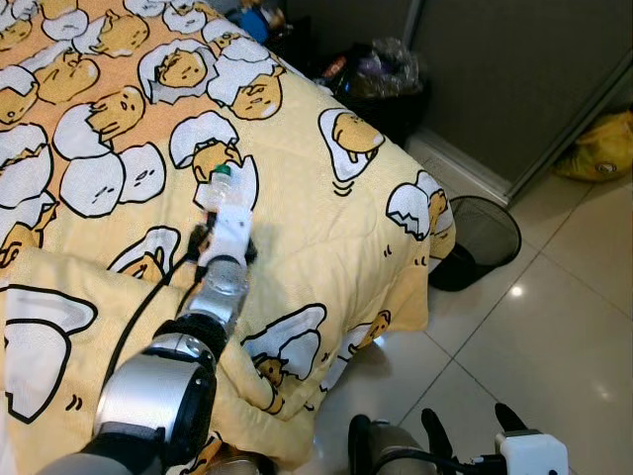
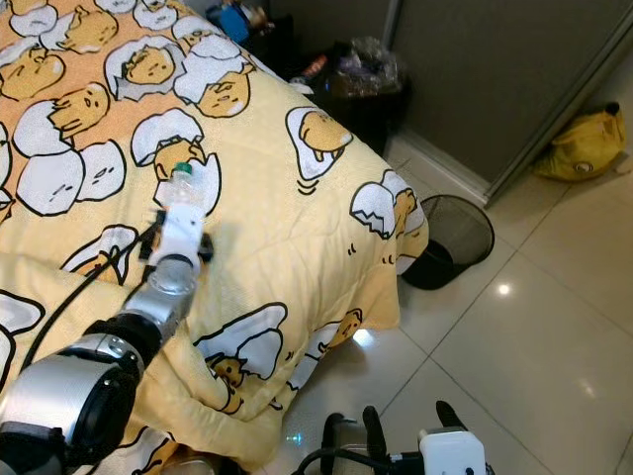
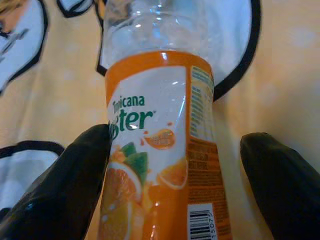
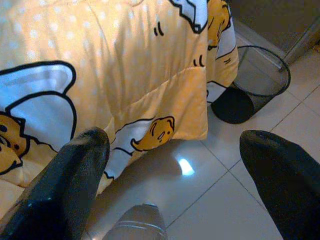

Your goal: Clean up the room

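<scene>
- The left gripper (image 3: 170, 165) was stretched out over the bed, its two black fingers (image 3: 65, 185) set apart on either side of an empty juice bottle (image 3: 160, 150); one finger touched the orange label while the other stood clear, so nothing was clamped
- The bottle lay on the yellow cartoon-print quilt (image 1: 326, 228), green cap (image 1: 223, 170) pointing away from the robot, partway across the bed and back from its edge
- The right gripper (image 4: 175, 185) hung low beside the bed above the tiled floor (image 1: 554, 327), fingers spread wide and holding nothing
- The step in hand looked like picking up the bottle as rubbish; the next move would call for closing the fingers on the label, lifting, then carrying it toward the black mesh bin (image 1: 480, 237) on the floor just beyond the bed corner
</scene>
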{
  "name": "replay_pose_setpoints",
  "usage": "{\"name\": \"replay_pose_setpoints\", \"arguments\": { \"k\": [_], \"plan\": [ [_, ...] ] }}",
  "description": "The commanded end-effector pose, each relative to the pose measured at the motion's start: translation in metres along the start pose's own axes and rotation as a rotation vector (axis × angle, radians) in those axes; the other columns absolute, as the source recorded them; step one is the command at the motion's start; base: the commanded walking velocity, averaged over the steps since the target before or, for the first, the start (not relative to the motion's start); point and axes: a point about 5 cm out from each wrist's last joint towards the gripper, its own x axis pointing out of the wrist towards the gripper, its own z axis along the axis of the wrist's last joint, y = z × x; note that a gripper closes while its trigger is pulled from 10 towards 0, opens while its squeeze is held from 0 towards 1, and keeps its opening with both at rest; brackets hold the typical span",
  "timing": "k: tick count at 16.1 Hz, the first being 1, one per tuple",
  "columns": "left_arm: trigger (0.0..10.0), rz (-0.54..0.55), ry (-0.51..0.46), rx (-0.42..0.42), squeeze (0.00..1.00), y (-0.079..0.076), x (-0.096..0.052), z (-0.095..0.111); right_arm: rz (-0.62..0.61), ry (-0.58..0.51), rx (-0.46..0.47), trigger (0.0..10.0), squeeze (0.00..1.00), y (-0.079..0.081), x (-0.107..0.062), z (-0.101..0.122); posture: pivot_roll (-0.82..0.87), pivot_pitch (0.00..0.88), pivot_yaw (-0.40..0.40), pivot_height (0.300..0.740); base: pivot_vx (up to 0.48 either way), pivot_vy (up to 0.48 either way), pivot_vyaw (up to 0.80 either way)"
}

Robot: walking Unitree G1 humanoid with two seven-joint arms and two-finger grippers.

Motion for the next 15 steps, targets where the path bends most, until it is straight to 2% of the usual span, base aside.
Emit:
{"name": "replay_pose_setpoints", "arguments": {
  "k": [1, 3, 6, 7, 8, 9, 10, 14, 15],
  "plan": [
    [0.0, -0.133, 0.134, -0.017, 0.0, -0.017, -0.008, -0.026, 0.001, 0.019, -0.002, 10.0, 0.0, -0.002, -0.001, -0.001, -0.3, 0.232, -0.008, 0.732, 0.0, 0.0, 0.0],
    [0.0, -0.159, 0.161, -0.027, 0.0, -0.019, -0.009, -0.031, 0.004, 0.021, -0.001, 10.0, 0.0, -0.003, 0.001, -0.001, -0.3, 0.233, -0.01, 0.732, 0.0, 0.0, 0.0],
    [0.0, -0.119, 0.126, -0.12, 0.0, -0.006, -0.004, -0.025, 0.005, 0.029, 0.007, 10.0, 0.0, -0.006, 0.004, -0.002, -0.28, 0.231, -0.019, 0.732, 0.0, 0.0, 0.0],
    [0.0, -0.134, 0.114, -0.1, 0.0, -0.005, -0.004, -0.024, 0.007, 0.029, 0.007, 10.0, 0.0, -0.006, 0.005, -0.002, -0.28, 0.221, -0.014, 0.732, 0.0, 0.0, 0.0],
    [0.0, -0.196, 0.112, -0.053, 0.0, -0.013, -0.008, -0.03, 0.005, 0.019, 0.016, 10.0, 0.0, -0.008, 0.015, -0.003, -0.25, 0.186, -0.006, 0.732, 0.0, 0.0, 0.0],
    [0.0, -0.21, 0.114, -0.053, 0.0, -0.015, -0.009, -0.031, 0.004, 0.018, 0.019, 10.0, 0.0, -0.009, 0.019, -0.004, -0.25, 0.18, -0.004, 0.732, 0.0, 0.0, 0.0],
    [0.0, -0.259, 0.102, -0.036, 0.0, -0.02, -0.013, -0.038, 0.002, 0.001, 0.025, 10.0, 0.0, -0.011, 0.03, -0.004, -0.22, 0.144, -0.002, 0.732, 0.0, 0.0, 0.0],
    [0.0, -0.312, 0.057, -0.085, 0.0, -0.025, -0.014, -0.033, 0.024, -0.024, 0.037, 10.0, 0.0, -0.016, 0.056, -0.002, -0.14, 0.098, -0.027, 0.732, 0.0, 0.0, 0.0],
    [0.0, -0.329, 0.056, -0.122, 0.0, -0.028, -0.016, -0.034, 0.046, -0.025, 0.028, 10.0, 0.0, -0.014, 0.062, -0.003, -0.13, 0.081, -0.022, 0.732, 0.0, 0.0, 0.0]
  ]
}}
